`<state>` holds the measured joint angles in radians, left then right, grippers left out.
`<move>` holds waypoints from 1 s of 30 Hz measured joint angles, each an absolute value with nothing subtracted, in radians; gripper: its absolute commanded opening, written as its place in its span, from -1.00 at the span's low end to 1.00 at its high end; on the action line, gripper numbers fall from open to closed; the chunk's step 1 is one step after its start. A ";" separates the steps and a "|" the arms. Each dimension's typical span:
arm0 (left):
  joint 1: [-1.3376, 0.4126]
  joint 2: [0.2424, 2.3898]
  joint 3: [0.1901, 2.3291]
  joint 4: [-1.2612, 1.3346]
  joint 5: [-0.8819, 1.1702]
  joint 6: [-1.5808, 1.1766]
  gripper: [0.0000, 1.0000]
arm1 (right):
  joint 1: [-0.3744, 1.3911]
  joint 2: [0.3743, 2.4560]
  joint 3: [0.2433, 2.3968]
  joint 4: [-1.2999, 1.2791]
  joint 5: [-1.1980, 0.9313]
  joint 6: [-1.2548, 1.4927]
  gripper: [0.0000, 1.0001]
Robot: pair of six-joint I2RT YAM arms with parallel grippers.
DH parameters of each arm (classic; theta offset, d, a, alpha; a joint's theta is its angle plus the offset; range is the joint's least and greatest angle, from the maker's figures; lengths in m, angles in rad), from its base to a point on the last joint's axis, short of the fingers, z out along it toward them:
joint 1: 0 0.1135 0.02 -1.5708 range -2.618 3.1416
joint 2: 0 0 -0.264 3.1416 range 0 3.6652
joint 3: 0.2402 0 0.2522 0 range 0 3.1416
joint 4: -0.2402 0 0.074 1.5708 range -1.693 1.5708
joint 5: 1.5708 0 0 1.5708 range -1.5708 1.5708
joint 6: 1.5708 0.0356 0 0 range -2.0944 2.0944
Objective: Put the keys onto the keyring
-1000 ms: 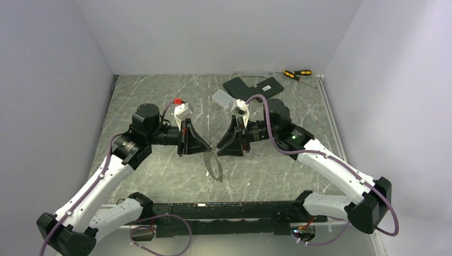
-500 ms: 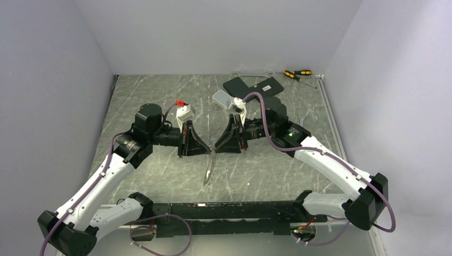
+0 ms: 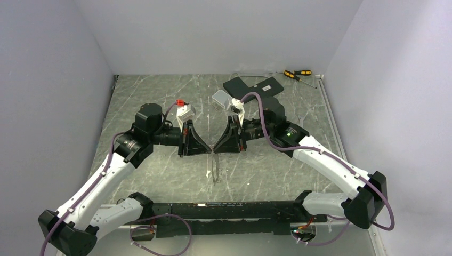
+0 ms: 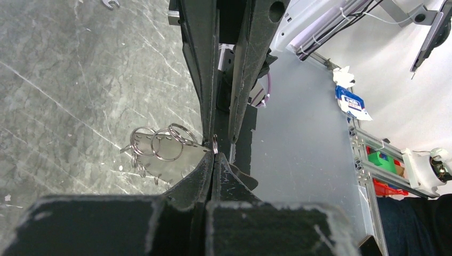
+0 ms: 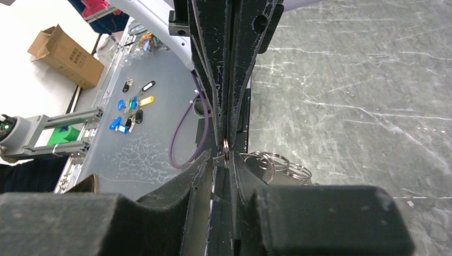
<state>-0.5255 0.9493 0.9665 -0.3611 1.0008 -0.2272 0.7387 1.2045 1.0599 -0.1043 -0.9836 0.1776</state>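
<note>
Black left end effector (image 3: 209,151) pinches keyring and right end effector (image 3: 216,150), level, closes on it.

This is a robotics lab test cell. Plain white walls (image 3: 213,32) box in a grey marbled tabletop (image 3: 149,96), and screwdrivers (image 3: 297,73) lie at its back edge. Beyond it stand aluminium framing (image 5: 58,116), a cardboard box (image 5: 66,53) and a bench (image 5: 144,146) strewn with coloured key tags (image 5: 130,109).
</note>
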 measured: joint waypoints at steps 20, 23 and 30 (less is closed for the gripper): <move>-0.525 0.952 0.965 -0.323 0.986 -0.257 0.29 | 0.747 1.221 1.059 -0.096 -0.973 0.183 -1.00; -0.525 0.927 0.958 -0.297 0.953 -0.267 0.52 | 0.749 1.221 1.051 -0.076 -0.971 0.188 -1.00; -0.525 0.777 0.910 -0.225 0.859 -0.289 0.16 | 0.752 1.188 0.982 0.063 -0.973 0.228 -1.00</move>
